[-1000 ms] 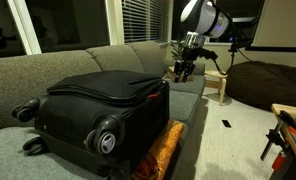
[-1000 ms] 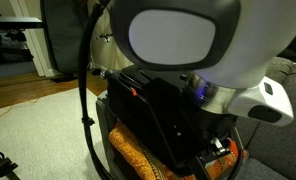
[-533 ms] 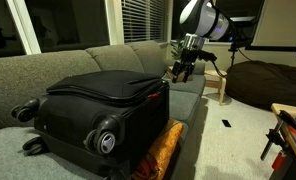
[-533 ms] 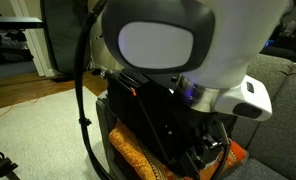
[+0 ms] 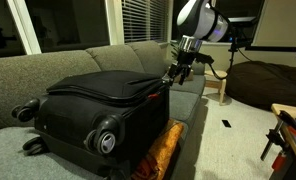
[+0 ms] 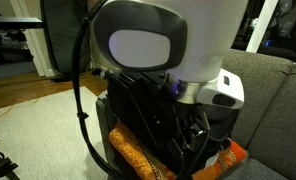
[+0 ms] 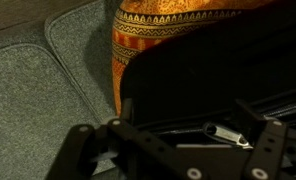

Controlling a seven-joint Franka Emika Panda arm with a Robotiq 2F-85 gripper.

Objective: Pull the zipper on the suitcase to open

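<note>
Now, gripper (image 7: 178,140) hangs open at the zipper (image 7: 223,131) (1 small pull): closing off-centre could miss it, snagging suitcase (image 5: 103,105) fabric.

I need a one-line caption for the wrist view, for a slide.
Open gripper above the black suitcase near its zipper pull, orange patterned cushion and grey sofa behind.

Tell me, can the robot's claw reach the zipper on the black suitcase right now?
Probably yes. The gripper hangs right at the top edge of the suitcase. In the wrist view, what looks like the pull of the zipper lies just ahead of the open gripper, with nothing in between.
</note>
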